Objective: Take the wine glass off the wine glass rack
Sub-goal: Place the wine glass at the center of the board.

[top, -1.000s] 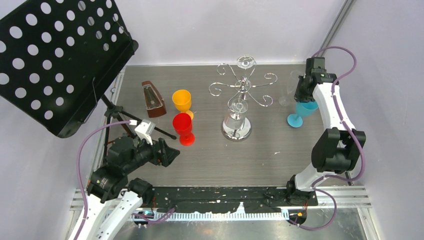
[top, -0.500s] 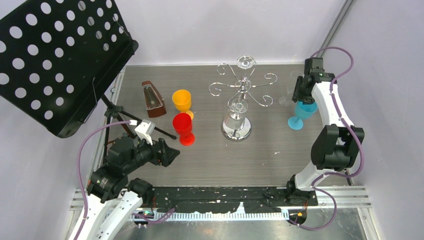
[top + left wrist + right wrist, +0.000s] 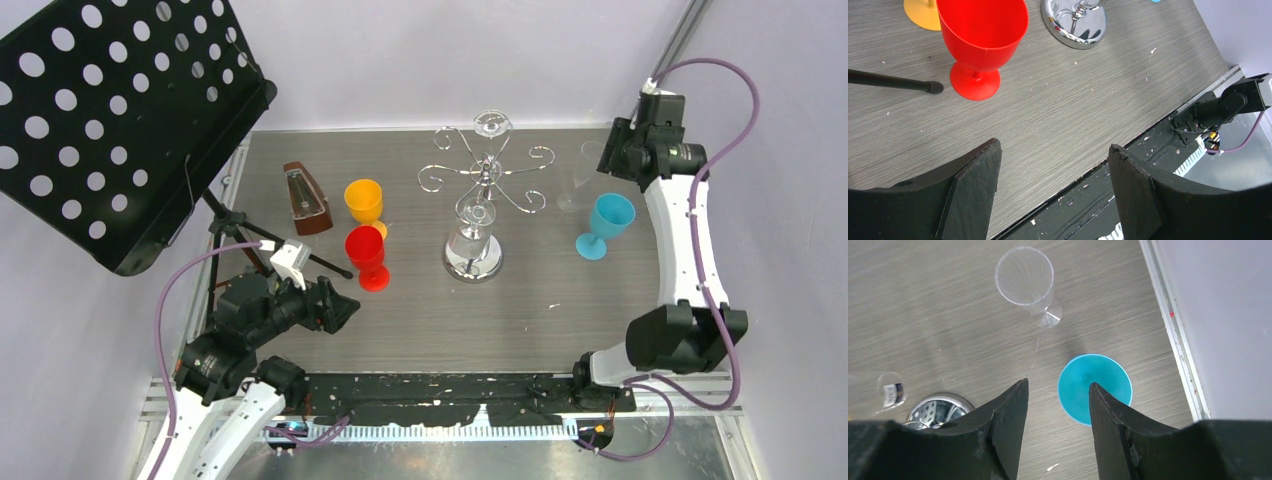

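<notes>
My right pincer (image 3: 1058, 385) is hovering in the upper right of the top view, with its fingers apart and holding nothing. Below it, a blue cup (image 3: 1094, 389) and a clear glass (image 3: 1025, 276) are standing close to the table's (image 3: 923, 315) right edge. My left pincer (image 3: 1054, 146) is hovering wide apart at the lower left, near the red cup (image 3: 982, 37). The wine glass rack (image 3: 486, 172) is standing mid-frame with a wine glass (image 3: 477, 213) hanging on it. Wide gaps are showing between it and the cups on both sides.
</notes>
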Robot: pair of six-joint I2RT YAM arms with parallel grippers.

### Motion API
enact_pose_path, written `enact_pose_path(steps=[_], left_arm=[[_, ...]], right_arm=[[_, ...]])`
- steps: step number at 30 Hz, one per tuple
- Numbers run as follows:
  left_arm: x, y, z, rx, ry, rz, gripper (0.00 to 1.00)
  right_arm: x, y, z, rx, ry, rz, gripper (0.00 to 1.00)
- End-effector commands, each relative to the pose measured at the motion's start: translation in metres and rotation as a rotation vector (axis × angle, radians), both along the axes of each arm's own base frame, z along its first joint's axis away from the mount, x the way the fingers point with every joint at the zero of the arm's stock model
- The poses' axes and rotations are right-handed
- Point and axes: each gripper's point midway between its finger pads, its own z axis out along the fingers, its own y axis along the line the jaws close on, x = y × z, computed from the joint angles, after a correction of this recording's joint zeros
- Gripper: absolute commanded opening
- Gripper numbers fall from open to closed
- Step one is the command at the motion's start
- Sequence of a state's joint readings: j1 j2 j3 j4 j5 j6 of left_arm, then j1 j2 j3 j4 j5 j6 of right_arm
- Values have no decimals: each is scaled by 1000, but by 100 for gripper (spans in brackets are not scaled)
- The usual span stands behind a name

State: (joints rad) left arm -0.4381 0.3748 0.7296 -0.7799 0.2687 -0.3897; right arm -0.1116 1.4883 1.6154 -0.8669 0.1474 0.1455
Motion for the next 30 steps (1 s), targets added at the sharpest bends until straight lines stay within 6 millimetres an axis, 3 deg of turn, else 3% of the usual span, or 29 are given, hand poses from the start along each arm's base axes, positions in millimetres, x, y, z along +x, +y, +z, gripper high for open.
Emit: enact_pose_path(steps=[1, 5, 9, 16, 23, 30], left_arm=[[7, 0, 7, -17, -36, 19, 77], [8, 0, 5, -12, -28, 21, 77], [9, 0, 3, -6, -19, 25, 77], [9, -1, 1, -5, -15, 21, 77], [10, -1, -1, -3, -4, 20, 77], [11, -2, -5, 7, 12, 20, 77]], right_arm=[[-8, 13, 65, -26, -191, 32, 56], [-18, 29, 97, -16, -313, 74, 58], [-29, 59, 128, 43, -429, 173, 60], [-62, 128, 178, 158, -608, 427, 63], [-84, 190, 188, 197, -642, 654, 68], [-71, 221, 177, 154, -575, 767, 70]])
